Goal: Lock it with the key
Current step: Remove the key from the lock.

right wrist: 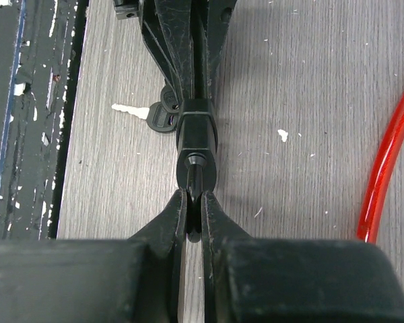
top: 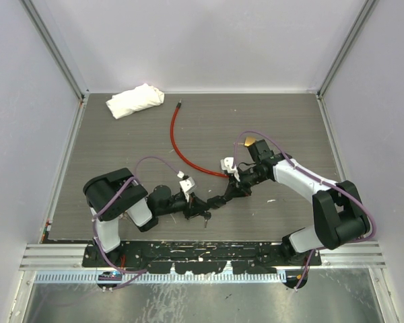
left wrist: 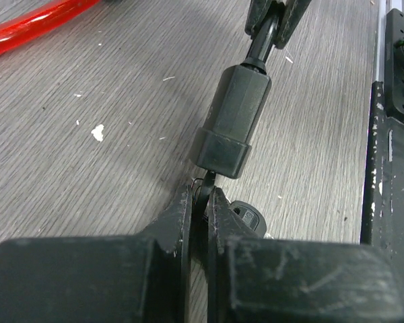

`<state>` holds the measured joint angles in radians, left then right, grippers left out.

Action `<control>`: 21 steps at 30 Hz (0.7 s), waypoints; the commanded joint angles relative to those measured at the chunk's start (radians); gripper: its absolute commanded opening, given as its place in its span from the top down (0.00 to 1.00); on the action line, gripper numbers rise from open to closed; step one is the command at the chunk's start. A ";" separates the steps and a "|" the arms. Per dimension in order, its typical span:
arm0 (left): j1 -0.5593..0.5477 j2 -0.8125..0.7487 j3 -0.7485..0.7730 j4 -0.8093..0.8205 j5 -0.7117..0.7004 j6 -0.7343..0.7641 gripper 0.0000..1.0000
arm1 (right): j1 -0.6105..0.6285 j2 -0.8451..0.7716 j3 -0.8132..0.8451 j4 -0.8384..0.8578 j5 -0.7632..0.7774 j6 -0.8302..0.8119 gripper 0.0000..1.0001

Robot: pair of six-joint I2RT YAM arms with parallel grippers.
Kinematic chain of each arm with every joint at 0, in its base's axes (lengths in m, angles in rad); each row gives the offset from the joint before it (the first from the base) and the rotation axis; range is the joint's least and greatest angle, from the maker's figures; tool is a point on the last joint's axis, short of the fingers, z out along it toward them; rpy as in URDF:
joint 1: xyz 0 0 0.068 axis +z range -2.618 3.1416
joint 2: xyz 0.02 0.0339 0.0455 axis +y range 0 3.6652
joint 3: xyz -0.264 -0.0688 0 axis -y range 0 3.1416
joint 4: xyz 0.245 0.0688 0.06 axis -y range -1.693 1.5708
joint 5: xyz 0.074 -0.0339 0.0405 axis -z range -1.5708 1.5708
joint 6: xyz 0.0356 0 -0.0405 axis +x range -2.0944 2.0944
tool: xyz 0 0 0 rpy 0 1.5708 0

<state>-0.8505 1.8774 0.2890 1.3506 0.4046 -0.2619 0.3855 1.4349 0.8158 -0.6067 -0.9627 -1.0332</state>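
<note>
Our left gripper [left wrist: 202, 196] has its jaws pressed together on a thin black piece at the mouth of the lock barrel [left wrist: 234, 111]. We take that piece to be the key [left wrist: 205, 180], though part of it is hidden between the fingers. Facing it, the right gripper [right wrist: 194, 200] pinches the black shank [right wrist: 194, 176] that sticks out of the barrel's other end. The lock therefore hangs between the two grippers, just above the table [top: 121, 155], near its front edge.

We see three ways this could go wrong:
- The pinch on the key is narrow, so when we turn it the key could slip in the pads rather than rotate.
- The right gripper holds only the slim shank. The barrel might spin along with the key, and then the lock would never engage.
- If the key is not fully seated, twisting could bend it or pop it out.

By our count there are two grippers and one lock barrel. There are two keys: the one in the jaws and a second key [right wrist: 160, 118] lying on the table beside the barrel. There is also one red cable [right wrist: 389, 168] and one white cloth [top: 135, 99] far back.
</note>
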 commanded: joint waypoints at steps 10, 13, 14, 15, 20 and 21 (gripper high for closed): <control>0.067 0.014 -0.092 0.081 0.041 0.068 1.00 | -0.124 -0.057 0.082 0.030 -0.020 0.061 0.99; 0.069 -0.004 -0.087 0.081 0.036 0.045 1.00 | -0.141 -0.062 0.083 0.045 -0.026 0.090 0.99; 0.068 -0.018 -0.086 0.081 0.029 0.028 1.00 | -0.151 -0.065 0.089 0.048 -0.041 0.109 0.99; 0.071 -0.032 -0.084 0.081 0.020 0.011 1.00 | -0.162 -0.068 0.092 0.048 -0.062 0.125 0.99; 0.091 -0.117 -0.060 0.069 -0.015 -0.132 1.00 | -0.228 -0.110 0.087 0.133 -0.144 0.269 0.99; 0.099 -0.133 -0.050 0.054 -0.017 -0.169 1.00 | -0.243 -0.121 0.077 0.166 -0.148 0.315 0.99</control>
<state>-0.7750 1.8248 0.2161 1.3914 0.4179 -0.3023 0.1898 1.4036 0.8494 -0.5831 -0.9737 -0.8783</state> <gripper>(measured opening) 0.058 0.125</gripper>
